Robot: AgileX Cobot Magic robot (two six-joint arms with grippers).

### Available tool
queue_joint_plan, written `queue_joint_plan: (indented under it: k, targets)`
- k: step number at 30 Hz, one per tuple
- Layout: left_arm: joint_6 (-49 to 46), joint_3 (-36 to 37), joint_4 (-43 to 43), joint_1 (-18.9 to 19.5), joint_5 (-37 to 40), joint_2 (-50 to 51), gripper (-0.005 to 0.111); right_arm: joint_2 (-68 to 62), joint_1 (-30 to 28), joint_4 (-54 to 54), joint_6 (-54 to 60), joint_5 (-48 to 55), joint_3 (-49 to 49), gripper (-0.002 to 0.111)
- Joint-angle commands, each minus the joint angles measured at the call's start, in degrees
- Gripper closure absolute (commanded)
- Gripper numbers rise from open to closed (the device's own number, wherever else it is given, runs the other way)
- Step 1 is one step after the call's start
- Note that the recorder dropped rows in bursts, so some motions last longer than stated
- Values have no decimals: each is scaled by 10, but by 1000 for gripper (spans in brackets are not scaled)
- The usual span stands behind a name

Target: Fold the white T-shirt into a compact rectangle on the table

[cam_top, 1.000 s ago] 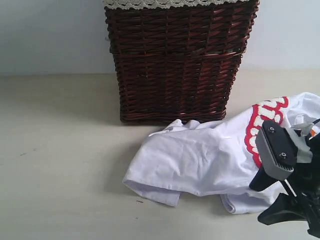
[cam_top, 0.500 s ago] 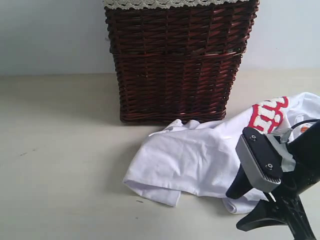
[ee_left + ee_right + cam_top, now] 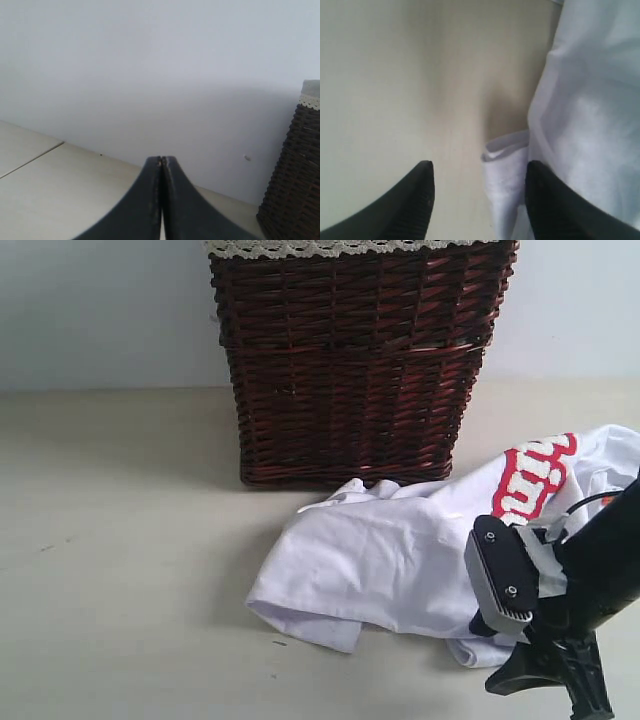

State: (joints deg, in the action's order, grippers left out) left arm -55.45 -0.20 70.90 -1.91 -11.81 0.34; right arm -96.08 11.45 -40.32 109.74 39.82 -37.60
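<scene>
One T-shirt [image 3: 400, 560], one basket [image 3: 350, 360], one table [image 3: 120, 540], two end effectors [image 3: 161, 160] [image 3: 479, 170].

The shirt [image 3: 400, 560] is white with fuzzy white letters [image 3: 530, 485] outlined in red, the table [image 3: 120, 540] is pale beige with a few dark specks, the basket [image 3: 350, 360] is dark brown woven wicker trimmed with cream lace [image 3: 340, 247], the wall [image 3: 100, 310] is pale grey-white, and the left gripper [image 3: 161, 162] and right gripper [image 3: 479, 172] are black.

1. The white T-shirt [image 3: 390, 560] runs off the exterior view's right edge, and the right arm [image 3: 600, 570] covers its lower right part.
2. Its red-outlined letters [image 3: 530, 480] bend into folds and cannot be read.
3. The wicker basket [image 3: 350, 360] is cut off at the top edge.
4. The right claw [image 3: 479, 180] is cropped by its wrist view's edge; whether it touches the cloth cannot be told.
</scene>
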Motion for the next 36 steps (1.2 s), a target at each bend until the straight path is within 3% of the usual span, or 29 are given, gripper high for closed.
queue_joint_plan:
  k: [1, 10, 27, 29, 34, 36]
  targets:
    - [0, 2, -2, 2, 2, -3, 107, 3, 1, 4, -6, 20, 3, 56]
    - [0, 2, -2, 2, 2, -3, 107, 44, 1, -8, -4, 85, 7, 56]
    - [0, 2, -2, 2, 2, -3, 107, -38, 1, 2, -4, -86, 25, 61]
    - [0, 2, -2, 2, 2, -3, 107, -48, 1, -16, -4, -105, 25, 66]
    - [0, 2, -2, 2, 2, -3, 107, -50, 1, -61, -4, -138, 25, 105]
    - [0, 2, -2, 2, 2, -3, 107, -34, 1, -59, -4, -124, 25, 108]
